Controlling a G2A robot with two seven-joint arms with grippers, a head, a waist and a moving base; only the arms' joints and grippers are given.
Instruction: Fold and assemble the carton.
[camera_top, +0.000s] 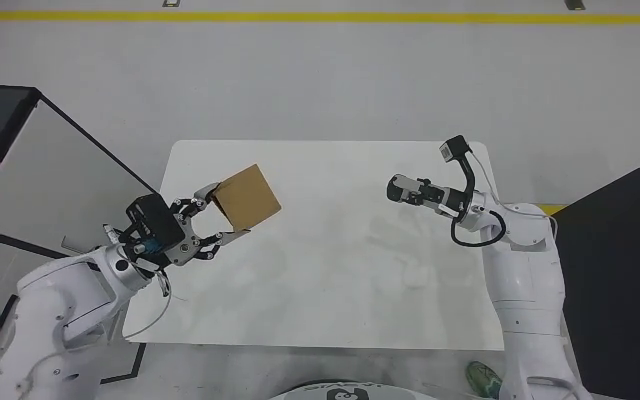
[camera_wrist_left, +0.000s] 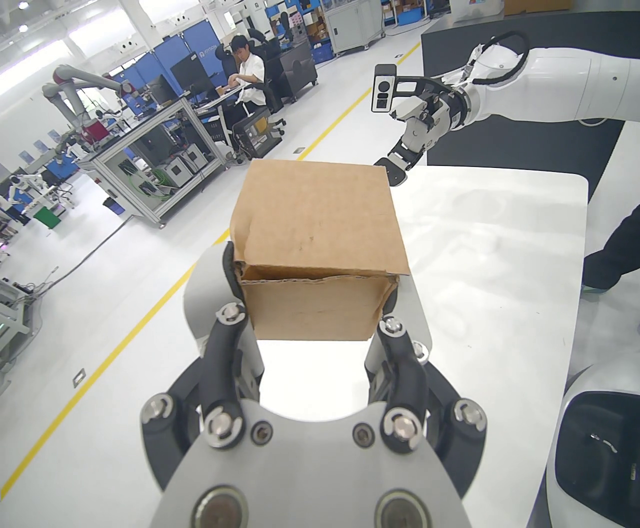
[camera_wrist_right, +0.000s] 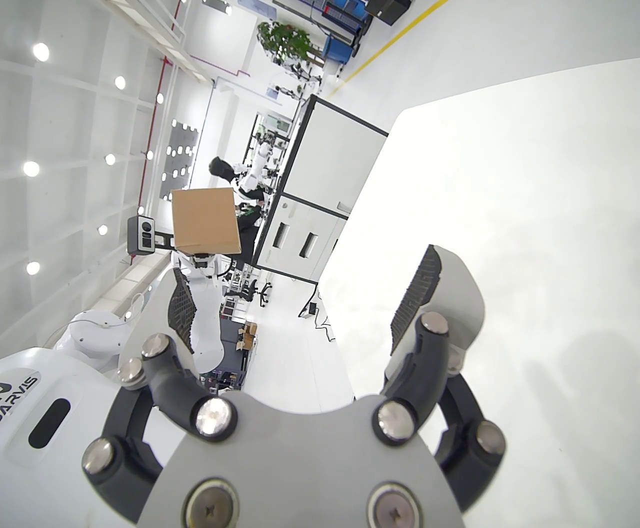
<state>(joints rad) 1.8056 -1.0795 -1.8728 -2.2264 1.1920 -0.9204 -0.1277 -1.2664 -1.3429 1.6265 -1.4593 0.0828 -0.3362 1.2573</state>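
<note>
A brown cardboard carton (camera_top: 247, 196), apparently already folded shut, was clamped between the fingers of the left gripper (camera_wrist_left: 312, 287) above the white table (camera_top: 350, 290), probably for setting down. The right gripper (camera_wrist_right: 302, 290) was held well apart, fingers spread and empty.

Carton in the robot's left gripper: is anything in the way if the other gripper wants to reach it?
No, nothing visible does. The right gripper, open, faces the carton across the table, with just table surface between them; the left gripper holds the carton.
</note>
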